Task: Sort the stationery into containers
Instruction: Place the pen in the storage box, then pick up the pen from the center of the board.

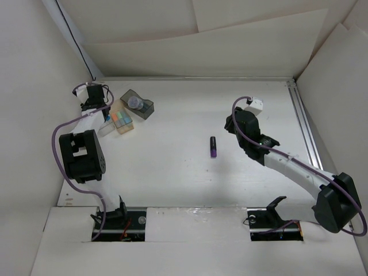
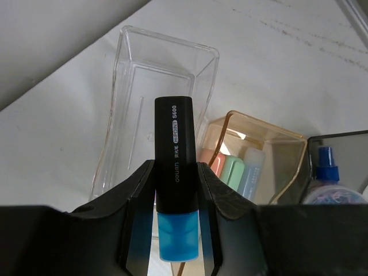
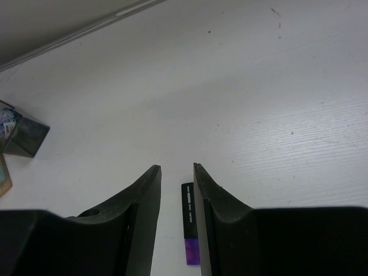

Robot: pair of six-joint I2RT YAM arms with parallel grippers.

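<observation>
My left gripper [image 2: 175, 172] is shut on a black marker with a cyan end [image 2: 174, 149] and holds it above the clear box [image 2: 158, 80], which looks empty. Beside it stands the amber box [image 2: 270, 144] with pale orange, green and blue markers [image 2: 233, 171] in it. The smoky dark grey box [image 2: 342, 149] holds a clear blue-tipped tube [image 2: 325, 167]. A black marker with a purple end [image 1: 213, 147] lies on the table mid-scene. My right gripper [image 3: 176, 172] is open and empty above it, the marker [image 3: 189, 213] showing between the fingers.
The three boxes sit together at the far left: clear [image 1: 106, 127], amber [image 1: 122, 121], dark grey [image 1: 138, 103]. White walls close in the table on the left, back and right. A metal rail [image 1: 303, 126] runs along the right side.
</observation>
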